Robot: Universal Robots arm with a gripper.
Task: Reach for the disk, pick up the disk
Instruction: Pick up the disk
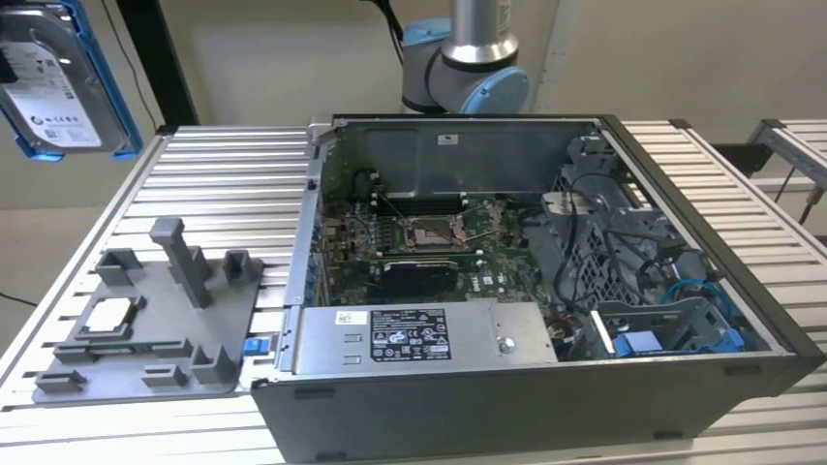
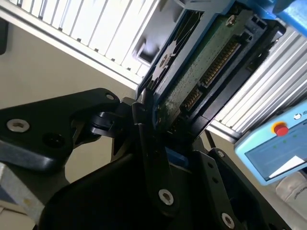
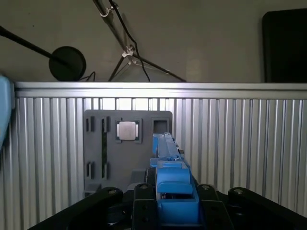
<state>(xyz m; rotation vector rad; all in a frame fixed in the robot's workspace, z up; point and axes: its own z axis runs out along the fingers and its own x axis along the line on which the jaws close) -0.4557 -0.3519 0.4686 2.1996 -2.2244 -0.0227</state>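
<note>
The disk (image 1: 58, 82) hangs in the air, clear of the tabletop (image 1: 220, 165), above its far corner on the exterior view's left, label face outward and blue rails along its edges. We see it gripped at one short end only. In the second wrist view its green circuit-board underside (image 2: 206, 62) runs away from the black fingers (image 2: 144, 120), so most of its length juts out unsupported. The end effector (image 3: 173, 191) is clenched on the disk, one finger on either side. By our reading the pick-up is made.

The risk, as we judge it, is in that narrow hold. With the weight carried well beyond the pads, the disk could pivot or creep out of the grasp, and the blue plastic rails may give less purchase than bare metal. A sharp swing of the arm would make it worse.

If it slipped, it would drop onto the ribbed tabletop or the grey fixture plate (image 3: 103, 143) seen beyond it in the first wrist view, where a small silver chip (image 3: 127, 130) sits in a pocket. A knock there could harm both. The open computer case (image 1: 543, 407) stands well apart, towards the opposite edge.
</note>
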